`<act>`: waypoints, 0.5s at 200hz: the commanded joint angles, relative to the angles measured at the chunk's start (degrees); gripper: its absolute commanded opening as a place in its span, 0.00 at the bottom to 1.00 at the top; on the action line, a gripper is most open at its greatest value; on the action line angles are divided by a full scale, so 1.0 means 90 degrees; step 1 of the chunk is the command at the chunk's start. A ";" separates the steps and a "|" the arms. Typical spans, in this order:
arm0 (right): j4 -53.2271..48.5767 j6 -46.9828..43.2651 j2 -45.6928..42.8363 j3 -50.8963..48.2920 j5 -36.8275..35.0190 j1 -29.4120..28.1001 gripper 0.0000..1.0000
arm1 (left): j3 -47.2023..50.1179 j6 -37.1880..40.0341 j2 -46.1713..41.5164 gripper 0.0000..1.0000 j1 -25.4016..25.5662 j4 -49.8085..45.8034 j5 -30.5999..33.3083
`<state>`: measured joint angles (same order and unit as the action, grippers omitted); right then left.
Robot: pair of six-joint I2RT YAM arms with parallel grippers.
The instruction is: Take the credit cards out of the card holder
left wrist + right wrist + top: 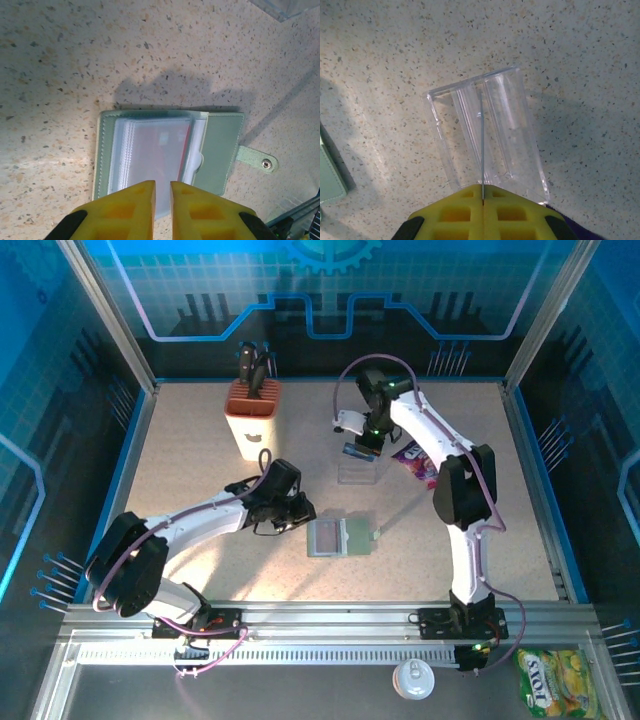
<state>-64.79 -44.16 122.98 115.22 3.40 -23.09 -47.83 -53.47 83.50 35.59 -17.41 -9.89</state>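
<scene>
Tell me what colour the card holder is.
The card holder is pale grey-green, clearest in the left wrist view.

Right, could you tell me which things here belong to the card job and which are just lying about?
Job: card holder, credit card in the right end effector, probably the clear tray beneath it.
Lying about: knife block, purple snack packet, yellow snack packet, white can.
</scene>
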 commanded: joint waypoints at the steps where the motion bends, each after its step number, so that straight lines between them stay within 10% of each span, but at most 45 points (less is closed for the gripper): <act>1: -0.0735 -0.0447 0.0322 0.0376 0.0234 0.0057 0.00 | -0.0008 0.0204 0.0050 0.16 -0.0114 -0.0202 -0.0130; 100: -0.1023 -0.0844 0.1465 0.1006 0.0670 -0.0175 0.00 | -0.0001 0.0292 0.0280 0.14 -0.0254 -0.0077 -0.0338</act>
<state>-71.57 -49.56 134.21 122.61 6.52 -23.40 -47.83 -52.21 85.78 33.82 -17.69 -11.44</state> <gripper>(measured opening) 0.060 0.143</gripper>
